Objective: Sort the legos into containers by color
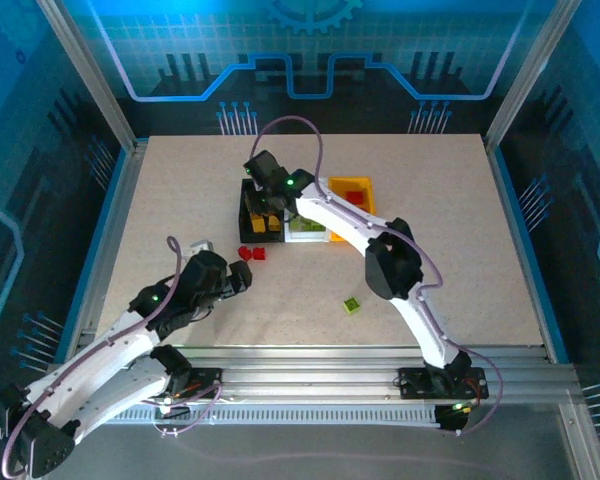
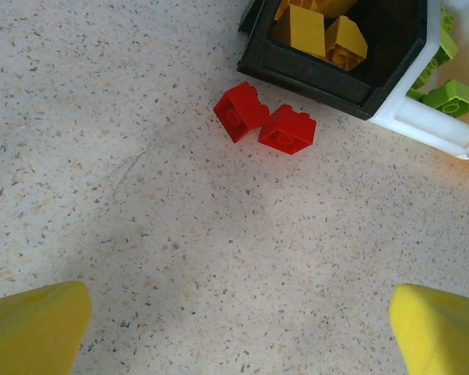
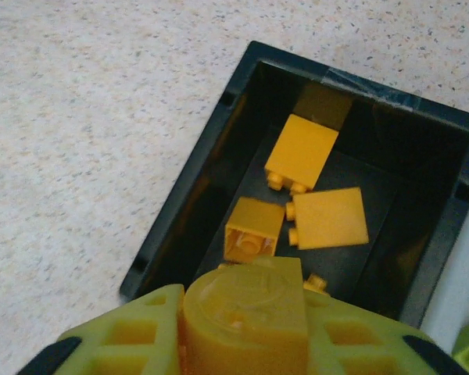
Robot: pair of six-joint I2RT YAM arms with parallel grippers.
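Note:
In the right wrist view my right gripper (image 3: pixel 246 328) hangs over the black container (image 3: pixel 186 187), shut on a yellow-orange lego (image 3: pixel 250 301) with a rounded end. At least four yellow-orange legos (image 3: pixel 301 152) lie on that bin's floor. From above, the right gripper (image 1: pixel 270 200) is over the black bin (image 1: pixel 248 198), with the white bin (image 1: pixel 302 235) and yellow bin (image 1: pixel 365 185) joined to its right. Two red legos (image 2: pixel 241 111) lie on the table just in front of the black bin (image 2: pixel 313 78). My left gripper (image 2: pixel 238 328) stands open a little short of them, nothing between its fingers (image 2: pixel 39 324).
A single green lego (image 1: pixel 352 305) lies on the table in front of the bins, right of centre. Green legos (image 2: pixel 452 98) sit in the white bin (image 2: pixel 430 125), and red ones (image 1: pixel 352 196) in the yellow bin. The right arm (image 1: pixel 390 265) arches over the table's middle.

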